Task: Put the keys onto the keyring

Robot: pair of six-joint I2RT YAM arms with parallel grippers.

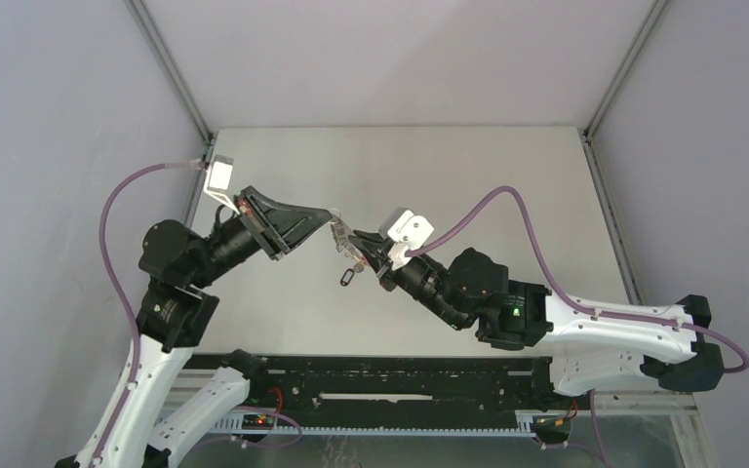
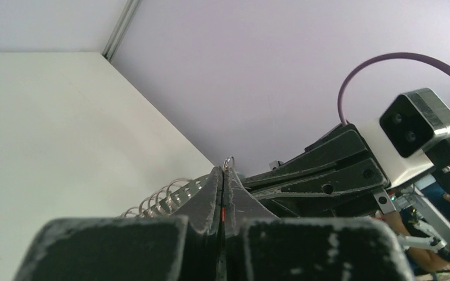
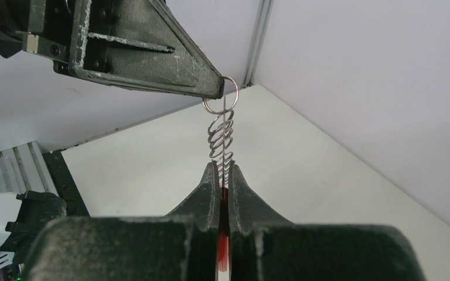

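Enclosure: pale grey-lilac wall panels [image 1: 371, 58] stand on the left, far and right sides of the table.
Table: a flat white tabletop [image 1: 507, 185]; both arm bases sit at its near edge.
Left arm: the black-and-white jointed arm [image 1: 171, 268] rises from the near left and reaches right toward the middle of the table.
Right arm: the black-and-white jointed arm [image 1: 595, 336] comes in from the near right and reaches left and farther in, to meet the other.
Left gripper: the black wedge-shaped left gripper [image 3: 214, 91] has its fingers pressed together. Its tip pinches one small silver wire ring [image 3: 224, 96] at the end of the bunch. In its own wrist view a thin red streak shows in the seam between the fingers.
Right gripper: the black right gripper [image 3: 222, 172] is clamped tight on the red band, just right of and nearer than the left gripper's tip.
Keyring: the red plastic-band keyring with a bunch of silver wire rings [image 3: 222, 137] is held off the table near its middle, stretched between the two grippers. The rings are fanned in a line from one tip to the other.
Key: a small black plastic tag [image 1: 347, 278] hangs just below the bunch, nearer than the grippers; its metal blade is too small to make out.
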